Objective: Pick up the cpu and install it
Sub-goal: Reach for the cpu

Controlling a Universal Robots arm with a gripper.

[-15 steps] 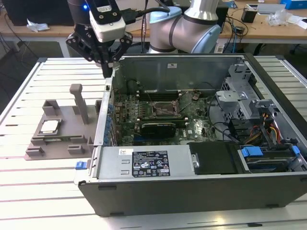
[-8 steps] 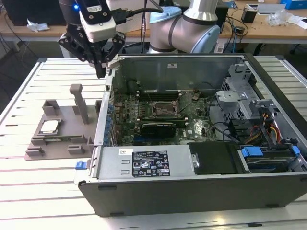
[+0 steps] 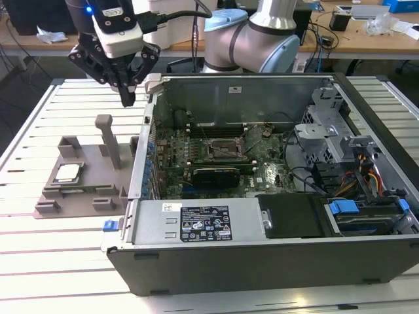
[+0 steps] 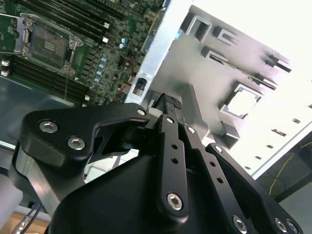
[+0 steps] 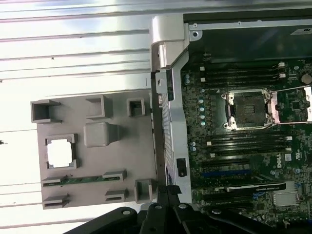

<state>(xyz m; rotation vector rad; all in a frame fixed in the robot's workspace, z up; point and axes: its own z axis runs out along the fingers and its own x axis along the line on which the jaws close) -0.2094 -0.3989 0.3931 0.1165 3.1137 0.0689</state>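
- Second wrist view, nearest first: my tool [image 4: 171, 102] is clenched, its tips pressed together with nothing between them.
- It hangs in the air above the seam where the tray [image 5: 97, 163] meets the corner of the case [image 3: 262, 268]. It touches neither.
- On the tray below, an upright post [image 3: 108, 140] stands between the tool's side and the cpu [image 5: 60, 152].
- The cpu lies flat in a square pocket of the tray, lid up, well apart from the tool and on the side away from the case. It has not been picked up.
- How I expect it to handle:
  - It should be very light, thin and stiff, with no give under the tips.
  - The bright metal lid looks smooth, so I would count it slippery.
  - I take the underside contacts to be the fragile part, so it should not scrape, tilt or drop.
- Where I would hold it: two opposite edges of the square, kept level, with a light squeeze. The pocket's raised corners seem to leave the mid-sides open, which looks like the room for the tips. Whether the rim stands proud of the pocket I cannot tell.
- Farther off, inside the case, the socket [image 5: 247, 109] sits on the board beside the memory slots. It looks open and empty.
- Tray and case both rest on the slatted tabletop [image 3: 65, 261].
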